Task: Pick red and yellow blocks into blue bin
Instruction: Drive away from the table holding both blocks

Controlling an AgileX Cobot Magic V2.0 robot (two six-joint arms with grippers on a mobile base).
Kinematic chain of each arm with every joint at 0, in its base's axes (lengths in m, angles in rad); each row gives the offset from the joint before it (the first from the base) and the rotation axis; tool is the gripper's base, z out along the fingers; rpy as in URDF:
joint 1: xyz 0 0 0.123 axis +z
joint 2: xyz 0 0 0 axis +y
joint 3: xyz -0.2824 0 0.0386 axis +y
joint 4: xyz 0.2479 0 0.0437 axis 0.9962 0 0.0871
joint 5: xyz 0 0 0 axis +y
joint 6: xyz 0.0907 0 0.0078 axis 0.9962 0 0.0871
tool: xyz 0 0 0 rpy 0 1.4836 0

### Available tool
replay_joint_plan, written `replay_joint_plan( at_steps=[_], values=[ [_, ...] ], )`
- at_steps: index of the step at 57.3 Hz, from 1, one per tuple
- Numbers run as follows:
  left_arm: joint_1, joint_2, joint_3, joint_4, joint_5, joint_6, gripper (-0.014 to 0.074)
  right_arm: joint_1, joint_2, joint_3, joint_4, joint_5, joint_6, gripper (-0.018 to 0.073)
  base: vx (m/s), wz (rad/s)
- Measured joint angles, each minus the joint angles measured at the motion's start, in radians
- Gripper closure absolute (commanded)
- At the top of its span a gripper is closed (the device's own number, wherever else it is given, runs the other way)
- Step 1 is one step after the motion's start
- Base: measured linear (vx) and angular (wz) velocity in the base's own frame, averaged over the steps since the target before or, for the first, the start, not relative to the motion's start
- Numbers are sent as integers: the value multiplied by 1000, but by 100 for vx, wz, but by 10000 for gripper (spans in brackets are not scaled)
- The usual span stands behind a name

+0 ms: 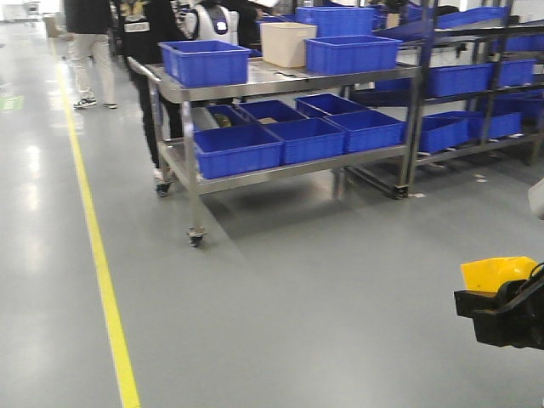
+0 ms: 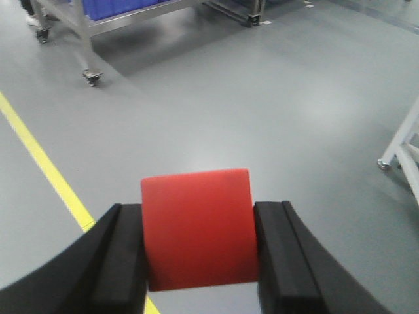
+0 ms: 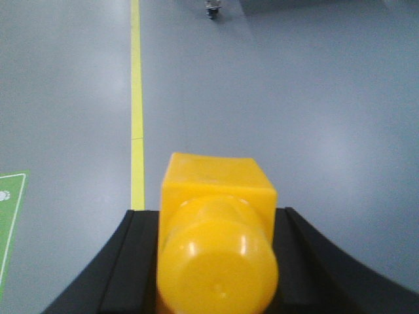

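My left gripper (image 2: pixel 200 216) is shut on the plain red cube (image 2: pixel 196 229), which sits squarely between the two black fingers above the grey floor. My right gripper (image 3: pixel 213 216) is shut on the yellow brick (image 3: pixel 216 190), with a round stud facing the camera. In the front view the yellow brick (image 1: pixel 497 274) and the right gripper (image 1: pixel 501 310) show at the lower right; the left gripper is out of that view. Several blue bins stand on a cart ahead, two of them on its top shelf (image 1: pixel 204 61) (image 1: pixel 353 53). I cannot tell which is the task's blue bin.
The steel wheeled cart (image 1: pixel 289 81) stands ahead, with a cream tub (image 1: pixel 287 42) on top and more blue bins on its lower shelf (image 1: pixel 297 136). Racks with blue bins (image 1: pixel 484 85) stand at right. A yellow floor line (image 1: pixel 98 255) runs along the left. People (image 1: pixel 89 42) stand behind.
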Motion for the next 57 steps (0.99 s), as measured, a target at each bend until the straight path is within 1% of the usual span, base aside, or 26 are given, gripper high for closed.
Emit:
replay_joint_plan(
  at_steps=[20, 32, 44, 57],
  values=[
    [0, 0, 0, 0, 0, 0, 596, 0, 0, 0, 0, 0, 0, 569, 16, 36],
    [0, -1, 0, 0, 1, 0, 596, 0, 0, 0, 0, 0, 0, 569, 23, 22],
    [0, -4, 0, 0, 1, 0, 596, 0, 0, 0, 0, 0, 0, 569, 29, -3],
    [0, -10, 0, 0, 1, 0, 594, 0, 0, 0, 0, 0, 0, 569, 36, -31]
  ],
)
